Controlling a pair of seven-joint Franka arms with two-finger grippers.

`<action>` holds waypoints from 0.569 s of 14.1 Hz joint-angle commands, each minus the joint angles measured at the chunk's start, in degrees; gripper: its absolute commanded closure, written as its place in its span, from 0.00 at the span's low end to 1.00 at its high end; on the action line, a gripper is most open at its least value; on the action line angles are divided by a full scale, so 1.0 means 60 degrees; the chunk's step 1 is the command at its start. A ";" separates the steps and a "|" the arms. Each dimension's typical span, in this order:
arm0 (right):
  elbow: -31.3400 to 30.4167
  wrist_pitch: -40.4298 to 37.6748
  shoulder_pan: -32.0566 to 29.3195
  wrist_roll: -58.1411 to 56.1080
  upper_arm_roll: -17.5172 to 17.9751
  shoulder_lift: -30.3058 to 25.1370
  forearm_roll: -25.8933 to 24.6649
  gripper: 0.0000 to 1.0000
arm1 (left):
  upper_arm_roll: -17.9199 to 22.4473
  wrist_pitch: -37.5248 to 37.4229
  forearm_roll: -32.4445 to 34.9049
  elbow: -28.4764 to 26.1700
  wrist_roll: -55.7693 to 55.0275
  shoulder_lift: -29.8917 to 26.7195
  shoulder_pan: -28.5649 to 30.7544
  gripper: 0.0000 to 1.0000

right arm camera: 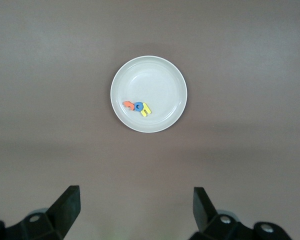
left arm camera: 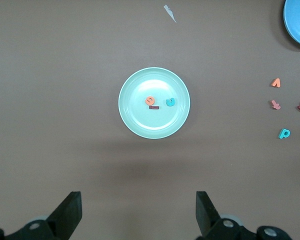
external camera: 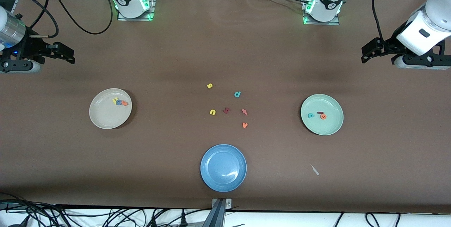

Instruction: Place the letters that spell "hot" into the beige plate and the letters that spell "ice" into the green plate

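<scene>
The beige plate (external camera: 102, 117) (right arm camera: 155, 80) lies toward the right arm's end of the table. In it, close together, are a yellow "h" (right arm camera: 146, 109), a blue "o" (right arm camera: 138, 106) and an orange "t" (right arm camera: 127, 105). The green plate (external camera: 327, 126) (left arm camera: 145, 125) lies toward the left arm's end. It holds a teal "c" (left arm camera: 170, 102), a dark red "i" (left arm camera: 153, 107) and an orange "e" (left arm camera: 150, 101). My right gripper (external camera: 65, 52) (right arm camera: 136, 196) hangs open and empty over bare table. My left gripper (external camera: 370, 52) (left arm camera: 138, 200) does the same at its own end.
A blue plate (external camera: 223, 167) lies near the front edge, with nothing in it. Loose letters lie mid-table: a yellow "s" (external camera: 209, 86), a teal "d" (external camera: 237, 94), a yellow "n" (external camera: 212, 112), a dark red letter (external camera: 226, 110) and an orange "v" (external camera: 245, 125). A pale scrap (external camera: 314, 170) lies nearer the front camera than the green plate.
</scene>
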 commanded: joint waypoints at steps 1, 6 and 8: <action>0.0264 -0.0211 -0.0064 -0.0080 -0.0004 0.0136 0.0139 0.00 | -0.0003 -0.0382 -0.0118 0.0231 0.0234 0.0075 0.0068 0.00; 0.0220 -0.0240 0.0009 0.0183 0.0054 0.0150 0.0138 0.00 | -0.0018 -0.0530 0.0278 0.0231 0.0703 0.0060 0.0082 0.00; 0.0206 -0.0225 0.0039 0.0228 0.0055 0.0150 0.0138 0.00 | -0.0018 -0.0530 0.0278 0.0246 0.0703 0.0075 0.0082 0.00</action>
